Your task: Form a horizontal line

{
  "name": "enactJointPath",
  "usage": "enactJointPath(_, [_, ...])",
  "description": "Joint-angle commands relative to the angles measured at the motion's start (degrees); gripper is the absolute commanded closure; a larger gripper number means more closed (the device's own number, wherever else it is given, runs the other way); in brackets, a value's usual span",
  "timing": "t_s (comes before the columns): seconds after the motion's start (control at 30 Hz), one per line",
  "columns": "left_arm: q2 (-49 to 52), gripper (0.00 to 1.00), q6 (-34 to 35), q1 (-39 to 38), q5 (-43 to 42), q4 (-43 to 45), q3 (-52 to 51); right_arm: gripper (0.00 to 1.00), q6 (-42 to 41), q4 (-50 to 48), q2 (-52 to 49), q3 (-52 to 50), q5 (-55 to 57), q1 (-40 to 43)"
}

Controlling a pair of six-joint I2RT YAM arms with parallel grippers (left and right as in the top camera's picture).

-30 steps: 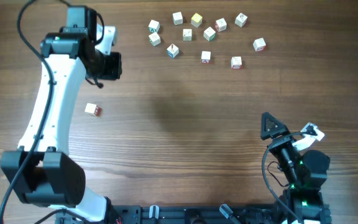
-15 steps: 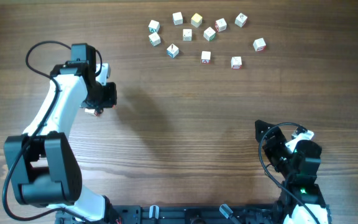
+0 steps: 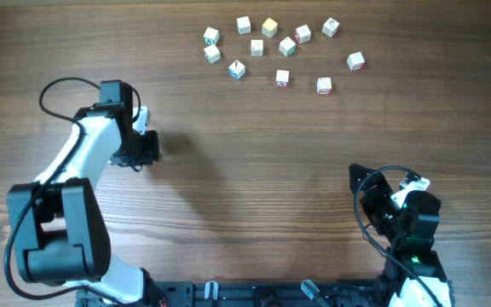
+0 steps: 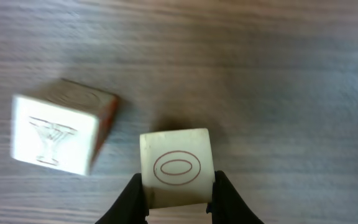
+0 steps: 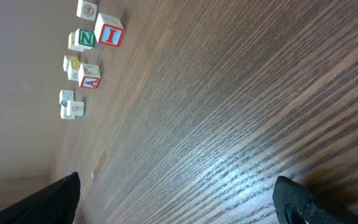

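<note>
Jaws of the left gripper (image 4: 179, 196) are clamped on the two sides of a whitish cube (image 4: 178, 168) whose facing side bears a red oval ring. Just beside these jaws, to their left in the left wrist view, lies a second cube (image 4: 58, 134) with a goblet outline. It is blurred, skewed against the held one, and a narrow gap of wooden worktop (image 3: 254, 170) shows between them. These two make no horizontal line yet.

The right gripper (image 5: 179, 202) has its jaws spread wide with nothing between them, only bare wood.

A scatter of loose cubes (image 3: 280, 47) lies well apart from both pairs of jaws, far across the worktop. Among them the right wrist view picks out a red I cube (image 5: 109, 32) and a green N cube (image 5: 84, 38).
</note>
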State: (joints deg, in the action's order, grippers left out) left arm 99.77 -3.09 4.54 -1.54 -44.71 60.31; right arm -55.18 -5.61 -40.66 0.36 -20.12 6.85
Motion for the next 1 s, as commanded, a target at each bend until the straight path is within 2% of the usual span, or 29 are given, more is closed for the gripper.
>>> enactJointPath(0.0, [0.68,0.85,0.37,2.43,1.86,1.22,-1.29,0.00,1.01,-0.37,-0.17,-0.07,-0.50,0.24])
enactJointPath(0.13, [0.68,0.78,0.37,2.89,1.84,1.51,-1.29,0.00,1.01,-0.37,-0.17,-0.07,-0.50,0.24])
enactJointPath(0.27, [0.68,0.77,0.37,2.71,1.36,1.77,-1.27,0.00,1.01,-0.37,-0.17,-0.07,-0.50,0.24])
enactJointPath(0.63, [0.55,0.58,0.37,2.71,-0.57,1.90,-1.05,0.00,1.01,-0.37,-0.17,-0.07,-0.46,0.24])
enactJointPath(0.9, [-1.77,0.52,0.39,2.71,-1.27,1.86,-1.05,0.00,1.03,-0.37,-0.17,-0.07,-0.46,0.24])
enactJointPath(0.97, [-3.52,0.48,0.39,2.71,-2.91,1.86,-1.05,0.00,1.03,-0.35,-0.17,-0.07,-0.46,0.24])
